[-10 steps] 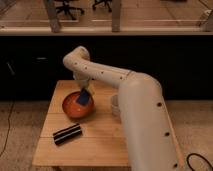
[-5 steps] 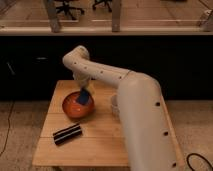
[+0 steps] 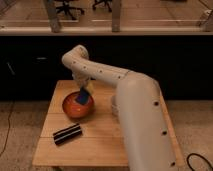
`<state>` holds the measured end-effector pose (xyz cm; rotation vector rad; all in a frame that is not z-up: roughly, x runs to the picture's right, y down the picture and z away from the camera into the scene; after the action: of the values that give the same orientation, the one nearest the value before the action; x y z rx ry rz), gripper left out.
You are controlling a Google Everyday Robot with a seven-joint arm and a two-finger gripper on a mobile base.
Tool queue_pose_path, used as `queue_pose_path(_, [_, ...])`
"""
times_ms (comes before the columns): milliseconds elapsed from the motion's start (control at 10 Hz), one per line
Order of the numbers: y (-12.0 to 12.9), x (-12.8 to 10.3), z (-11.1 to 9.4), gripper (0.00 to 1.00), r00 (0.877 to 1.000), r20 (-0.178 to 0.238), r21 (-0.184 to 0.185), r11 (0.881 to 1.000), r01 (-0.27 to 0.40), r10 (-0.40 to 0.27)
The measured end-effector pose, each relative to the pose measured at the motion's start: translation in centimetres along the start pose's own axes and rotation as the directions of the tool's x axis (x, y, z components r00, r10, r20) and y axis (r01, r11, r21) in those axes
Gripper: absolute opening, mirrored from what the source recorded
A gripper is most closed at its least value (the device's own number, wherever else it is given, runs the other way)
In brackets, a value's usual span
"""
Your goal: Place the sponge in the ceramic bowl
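One arm: white and thick. It comes in from the lower right, rises over the table, bends at the far side and points down to the bowl.
Gripper: at the end of the arm, above the far right part of the bowl and just over the sponge.
Gripper state: I cannot tell if it clamps the sponge or is loose from it. The tip and the sponge meet in one spot and the contact is not clear.
Sponge: small, blue and flat. It is tilted, with its upper corner at the gripper tip and its lower part inside the outline of the bowl.
Bowl: round, glossy, orange-red. It stands on the left half of the table, toward the far edge.
Cylinder: black and ribbed. It lies on its side in front of the bowl, near it but apart.
Table: light wood, rectangular. The big arm link covers its right part.
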<state>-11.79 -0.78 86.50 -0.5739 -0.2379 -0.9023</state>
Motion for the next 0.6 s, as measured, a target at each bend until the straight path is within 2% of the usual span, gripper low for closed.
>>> queue_pose_path(100, [0.00,0.08,-0.02,0.27,1.000,0.000,0.000,1.000,-0.002,0.002])
queue_pose_path(300, [-0.08,0.13,-0.04,0.36,1.000,0.000,-0.001,1.000,-0.004,0.004])
queue_pose_path(600, [-0.25,0.14,-0.04,0.37,1.000,0.000,-0.001,1.000,-0.005,0.005])
